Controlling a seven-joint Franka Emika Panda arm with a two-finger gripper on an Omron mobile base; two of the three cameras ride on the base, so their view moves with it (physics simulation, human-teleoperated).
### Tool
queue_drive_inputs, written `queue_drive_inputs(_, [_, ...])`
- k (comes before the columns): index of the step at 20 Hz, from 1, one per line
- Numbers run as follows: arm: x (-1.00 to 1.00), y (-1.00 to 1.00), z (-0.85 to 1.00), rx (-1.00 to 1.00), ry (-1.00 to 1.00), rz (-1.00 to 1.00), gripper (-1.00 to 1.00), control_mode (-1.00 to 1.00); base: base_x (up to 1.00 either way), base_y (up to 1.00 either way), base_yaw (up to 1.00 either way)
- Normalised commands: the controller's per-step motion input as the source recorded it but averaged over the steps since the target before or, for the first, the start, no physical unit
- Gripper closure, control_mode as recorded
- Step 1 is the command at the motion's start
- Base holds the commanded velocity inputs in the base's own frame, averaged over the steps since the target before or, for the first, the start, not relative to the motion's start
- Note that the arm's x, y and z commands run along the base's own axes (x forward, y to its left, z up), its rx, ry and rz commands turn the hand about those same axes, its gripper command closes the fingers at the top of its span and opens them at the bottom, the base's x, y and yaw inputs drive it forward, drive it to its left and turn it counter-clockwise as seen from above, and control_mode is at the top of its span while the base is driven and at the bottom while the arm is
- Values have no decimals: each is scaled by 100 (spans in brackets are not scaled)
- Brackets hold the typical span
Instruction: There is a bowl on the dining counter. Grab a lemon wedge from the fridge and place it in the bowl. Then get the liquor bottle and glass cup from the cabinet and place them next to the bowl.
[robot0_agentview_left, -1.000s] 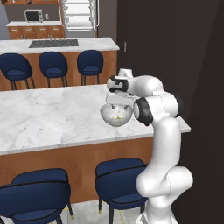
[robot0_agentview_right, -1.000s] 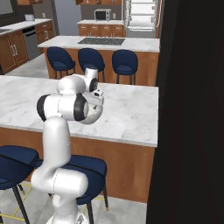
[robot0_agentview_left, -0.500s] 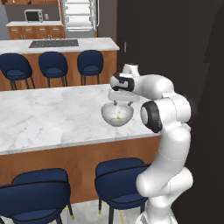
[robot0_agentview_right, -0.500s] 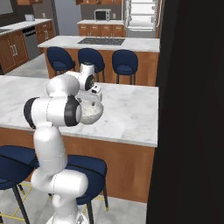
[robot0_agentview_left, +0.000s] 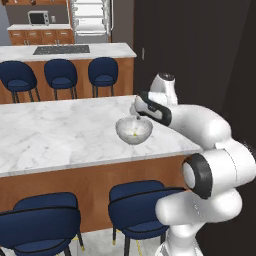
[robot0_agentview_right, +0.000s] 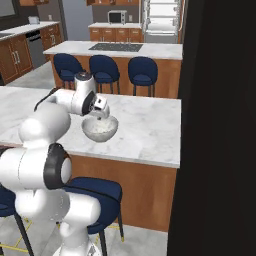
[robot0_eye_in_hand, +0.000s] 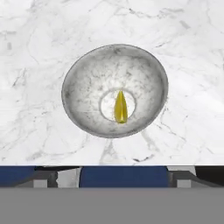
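The dining bench (robot0_agentview_left: 60, 135), a white grey-veined marble top on a brown wooden base, is seen across the middle of both base views. The fridge (robot0_agentview_left: 90, 20) is located at the top centre of the left base view, behind the island. Blue stools (robot0_agentview_left: 135, 210) are lined up along the lower edge of the left base view. The bowl (robot0_agentview_left: 134, 130) is set on the bench near its right end, at centre frame. The tool (robot0_agentview_left: 136, 113) is held just above the bowl's rim, empty, with its jaws spread wide. The lemon wedge (robot0_eye_in_hand: 120, 107) is seen lying at the bottom of the bowl, at the centre of the hand view.
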Motion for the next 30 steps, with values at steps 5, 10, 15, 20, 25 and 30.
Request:
queue_drive_inputs(5, [-100, 0, 44, 0, -30, 0, -100, -100, 0, 0, 0])
queue_drive_inputs(10, [-94, 0, 46, 0, -28, 0, -100, -100, 0, 0, 0])
queue_drive_inputs(15, [-67, -5, 29, 0, -26, 0, -100, -100, 0, 0, 0])
queue_drive_inputs(20, [-57, -2, 0, 0, -18, 0, -100, -100, 0, 0, 0])
queue_drive_inputs(25, [-60, 0, 0, 0, -17, 0, -100, -100, 0, 0, 0])
queue_drive_inputs(30, [-13, 0, 0, 0, -3, 0, -100, 100, -47, 32, 0])
